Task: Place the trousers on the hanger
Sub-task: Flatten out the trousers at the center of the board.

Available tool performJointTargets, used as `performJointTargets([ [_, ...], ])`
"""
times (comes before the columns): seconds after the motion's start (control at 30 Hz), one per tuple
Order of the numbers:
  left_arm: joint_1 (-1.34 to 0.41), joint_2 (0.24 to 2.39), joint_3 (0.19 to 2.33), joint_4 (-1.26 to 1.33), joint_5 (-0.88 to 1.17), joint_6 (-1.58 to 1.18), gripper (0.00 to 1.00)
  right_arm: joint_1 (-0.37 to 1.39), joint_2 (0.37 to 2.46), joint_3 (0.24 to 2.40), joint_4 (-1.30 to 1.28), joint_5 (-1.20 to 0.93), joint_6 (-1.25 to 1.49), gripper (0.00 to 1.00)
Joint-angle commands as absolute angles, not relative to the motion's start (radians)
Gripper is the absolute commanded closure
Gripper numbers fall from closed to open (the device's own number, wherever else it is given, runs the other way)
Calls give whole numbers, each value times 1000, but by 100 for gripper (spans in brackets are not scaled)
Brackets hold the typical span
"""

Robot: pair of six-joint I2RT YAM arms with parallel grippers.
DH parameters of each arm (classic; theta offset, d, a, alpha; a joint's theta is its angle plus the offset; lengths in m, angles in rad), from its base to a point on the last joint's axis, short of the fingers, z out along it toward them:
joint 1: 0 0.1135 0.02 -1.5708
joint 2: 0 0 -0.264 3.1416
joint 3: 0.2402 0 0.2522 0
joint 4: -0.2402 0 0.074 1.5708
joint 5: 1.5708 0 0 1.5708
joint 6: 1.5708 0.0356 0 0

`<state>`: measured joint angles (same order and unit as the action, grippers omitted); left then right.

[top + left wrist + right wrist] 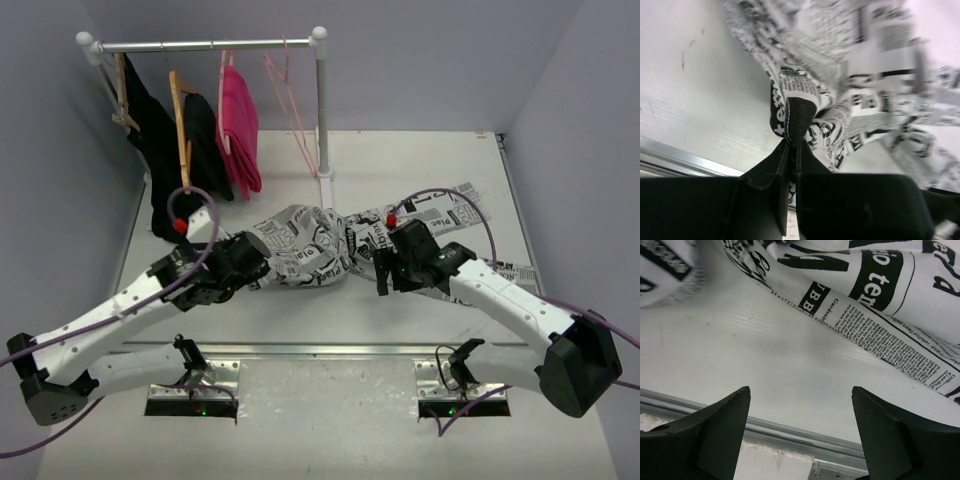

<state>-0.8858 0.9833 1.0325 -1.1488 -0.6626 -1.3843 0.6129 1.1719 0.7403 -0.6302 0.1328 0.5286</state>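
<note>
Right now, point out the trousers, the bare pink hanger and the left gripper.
trousers (pixel 310 255): top view, bunched middle of the fabric.
hanger (pixel 300 140): top view, lower wire side.
left gripper (pixel 792 145): left wrist view, between fingertips shut on a trousers fold.

The newspaper-print trousers (pixel 310 250) are sprawling right across the middle of the worktop (pixel 420 160), so nothing's passing straight through there. Bare worktop is lying open behind them on the right and along the near edge. Back left, the rack (pixel 320 100) is crowding things: black garments (pixel 157 155), pink garment (pixel 238 125) and thin pink hanger (pixel 296 120) are hanging close together.
</note>
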Motion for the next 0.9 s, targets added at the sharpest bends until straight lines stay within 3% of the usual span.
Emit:
performJointTargets([
  [0.0,-852,896,1218,-1319,-843,-1315,100,607,1234,746,-633,180,494,18],
  [0.23,-821,911,1400,-1319,-914,-1207,100,603,1442,827,-627,282,437,21],
  [0.43,-804,983,1480,-1318,-1035,-1087,100,603,1598,883,-575,207,403,26],
  [0.6,-777,950,1416,-1318,-1126,-1079,99,603,1669,853,-671,151,418,29],
  [0.7,-749,903,1367,-1319,-1143,-1114,87,603,1693,833,-747,157,422,31],
  [0.87,-721,881,1314,-1319,-1183,-1176,90,606,1599,792,-777,139,432,33],
])
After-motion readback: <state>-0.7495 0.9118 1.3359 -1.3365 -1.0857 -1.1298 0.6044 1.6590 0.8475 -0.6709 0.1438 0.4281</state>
